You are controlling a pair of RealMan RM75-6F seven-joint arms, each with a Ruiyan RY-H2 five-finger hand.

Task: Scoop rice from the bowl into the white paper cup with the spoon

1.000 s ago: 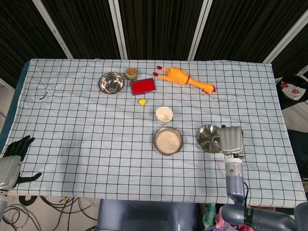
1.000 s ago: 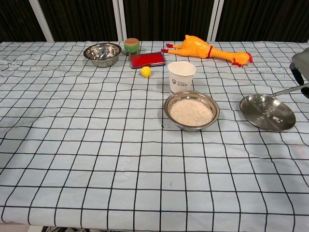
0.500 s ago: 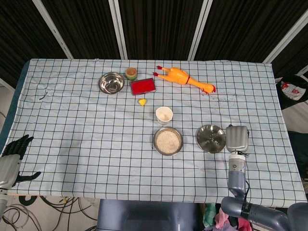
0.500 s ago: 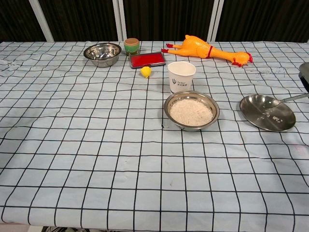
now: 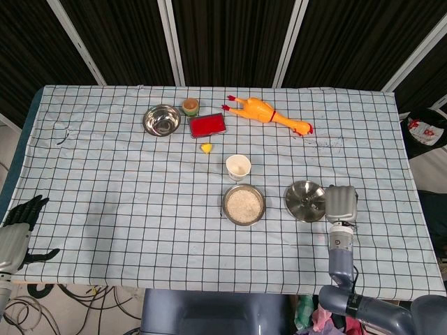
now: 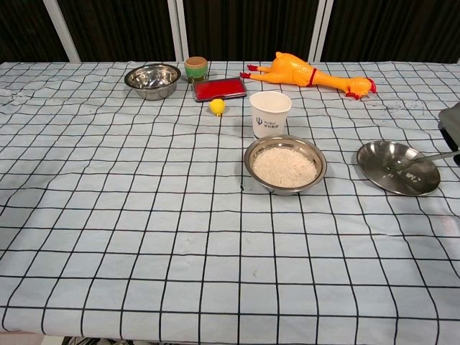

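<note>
A steel bowl of white rice [image 5: 244,204] [image 6: 285,164] sits mid-table, with the white paper cup [image 5: 238,167] [image 6: 270,113] upright just behind it. To the right of the bowl lies a flat steel plate [image 5: 305,200] [image 6: 399,172]. In the chest view the metal spoon [image 6: 424,158] reaches in from the right edge, its bowl end low over the plate. My right hand [image 5: 341,204] [image 6: 451,126] is at the plate's right rim and holds the spoon's handle; the grip itself is hidden. My left hand [image 5: 17,234] hangs off the table's front left corner, fingers apart and holding nothing.
At the back stand an empty steel bowl [image 5: 161,120], a small green-and-brown cup [image 5: 190,106], a red flat box [image 5: 208,125], a small yellow piece [image 5: 206,147] and a rubber chicken [image 5: 267,113]. The checked cloth [image 5: 126,202] covers the whole table.
The right hand drew back to the right, then came a little left again. The spoon end, raised over the plate a second ago, now sits lower on the plate.
</note>
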